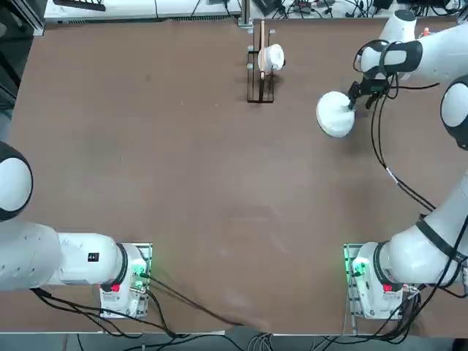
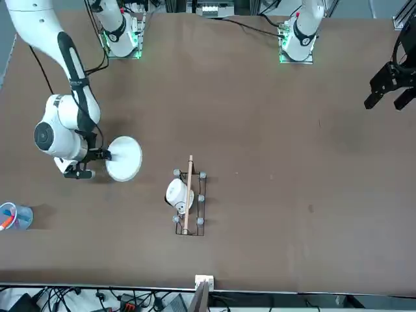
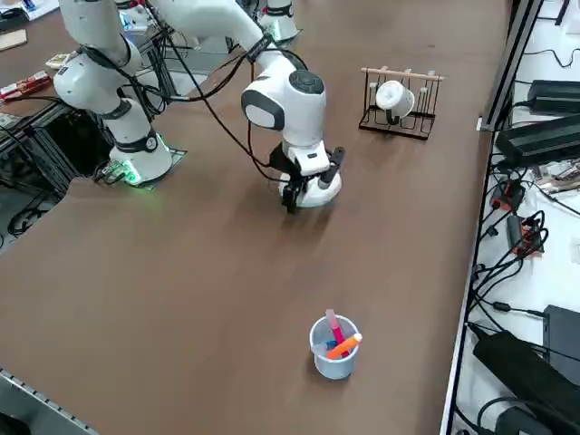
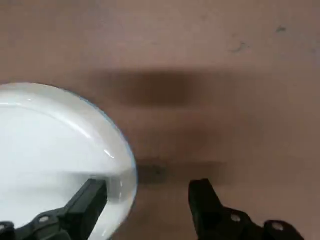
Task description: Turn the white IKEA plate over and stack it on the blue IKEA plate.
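The white plate [image 1: 336,113] lies flat at the desk's [image 1: 183,183] far right, a blue rim (perhaps the blue plate) just showing beneath. The right gripper [image 4: 148,200] straddles its edge, 2 fingers apart, 1 over the plate. Any grip wants fingers squarely across the rim.

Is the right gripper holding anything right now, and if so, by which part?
Nothing is held. The right gripper is open at the edge of the white plate: one finger lies over the plate's rim, the other outside it over the table.
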{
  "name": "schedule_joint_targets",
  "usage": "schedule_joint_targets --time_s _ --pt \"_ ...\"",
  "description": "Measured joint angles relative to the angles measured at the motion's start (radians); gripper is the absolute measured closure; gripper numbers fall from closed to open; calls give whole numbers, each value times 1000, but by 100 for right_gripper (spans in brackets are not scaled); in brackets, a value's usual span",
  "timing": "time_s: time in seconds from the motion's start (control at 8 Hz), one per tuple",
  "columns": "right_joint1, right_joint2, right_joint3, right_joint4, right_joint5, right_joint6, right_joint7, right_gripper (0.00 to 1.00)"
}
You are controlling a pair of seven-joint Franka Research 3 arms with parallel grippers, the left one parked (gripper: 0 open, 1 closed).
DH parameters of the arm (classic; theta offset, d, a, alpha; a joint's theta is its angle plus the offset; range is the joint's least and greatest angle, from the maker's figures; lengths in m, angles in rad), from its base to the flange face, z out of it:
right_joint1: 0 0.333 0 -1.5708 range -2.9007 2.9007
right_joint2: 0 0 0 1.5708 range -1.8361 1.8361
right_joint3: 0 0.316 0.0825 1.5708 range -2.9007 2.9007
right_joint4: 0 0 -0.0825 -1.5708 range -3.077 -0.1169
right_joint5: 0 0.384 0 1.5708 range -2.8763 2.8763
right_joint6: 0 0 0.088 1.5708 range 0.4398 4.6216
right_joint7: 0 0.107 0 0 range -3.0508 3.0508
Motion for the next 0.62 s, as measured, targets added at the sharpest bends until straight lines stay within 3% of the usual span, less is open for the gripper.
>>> schedule_joint_targets --time_s 0.38,0.62 --pt "-23 0 -2 17 -19 -1 -20 0" --pt "-22 -25 1 135 -9 -164 -21 0"
